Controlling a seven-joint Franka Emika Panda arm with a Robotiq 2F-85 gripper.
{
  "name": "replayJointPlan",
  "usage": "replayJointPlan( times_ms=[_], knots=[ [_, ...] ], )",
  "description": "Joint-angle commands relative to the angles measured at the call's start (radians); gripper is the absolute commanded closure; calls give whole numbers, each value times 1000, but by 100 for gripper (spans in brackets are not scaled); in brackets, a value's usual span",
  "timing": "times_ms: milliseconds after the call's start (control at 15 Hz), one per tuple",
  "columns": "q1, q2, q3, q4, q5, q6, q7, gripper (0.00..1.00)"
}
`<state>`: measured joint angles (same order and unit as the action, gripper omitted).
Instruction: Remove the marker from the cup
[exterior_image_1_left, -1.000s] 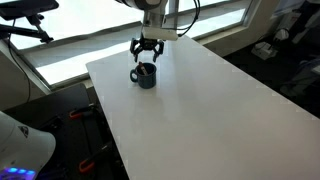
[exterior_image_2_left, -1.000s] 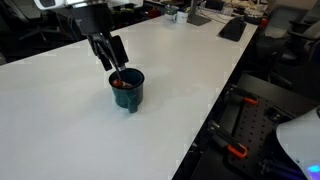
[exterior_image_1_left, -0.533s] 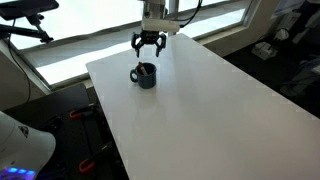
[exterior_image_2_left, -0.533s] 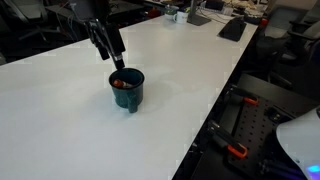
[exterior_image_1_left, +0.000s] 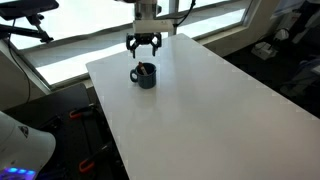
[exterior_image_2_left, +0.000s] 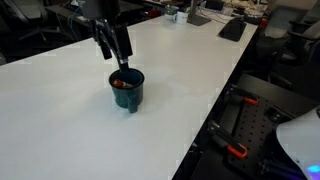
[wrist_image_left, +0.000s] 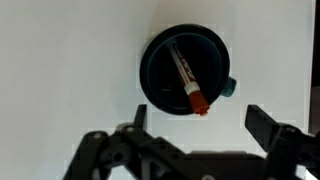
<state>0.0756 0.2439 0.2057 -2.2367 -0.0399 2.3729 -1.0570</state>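
The cup (exterior_image_1_left: 144, 75) is a small dark mug standing upright on the white table (exterior_image_1_left: 190, 110); it shows in both exterior views (exterior_image_2_left: 127, 90) and from above in the wrist view (wrist_image_left: 188, 68). The marker (wrist_image_left: 186, 80) leans inside it, its red tip resting at the rim; its tip also shows in an exterior view (exterior_image_2_left: 121, 74). My gripper (exterior_image_1_left: 144, 43) hangs above the cup, open and empty, also seen in an exterior view (exterior_image_2_left: 111, 42). In the wrist view its fingers (wrist_image_left: 195, 122) spread below the cup's edge.
A black robot platform adjoins one side of the table. A window ledge (exterior_image_1_left: 70, 45) runs behind the table. Desks with a keyboard (exterior_image_2_left: 233, 28) and clutter stand at the far end. A white robot base (exterior_image_2_left: 298, 140) sits beside the table.
My gripper has risen away from the cup, staying open. The marker and cup have not moved.
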Motion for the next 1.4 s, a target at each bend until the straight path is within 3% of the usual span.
replayJointPlan(
  times_ms=[0,467,667,733,800,933,1333],
  knots=[
    [3,-9,-1,-21,10,18,-1,0],
    [3,-15,-2,-59,10,46,-1,0],
    [3,2,-1,-61,7,50,-1,8],
    [2,7,-1,-60,7,48,0,26],
    [2,12,-1,-60,6,48,2,25],
    [1,18,-1,-63,2,50,1,39],
    [-13,38,3,-55,18,29,-19,41]
  ],
)
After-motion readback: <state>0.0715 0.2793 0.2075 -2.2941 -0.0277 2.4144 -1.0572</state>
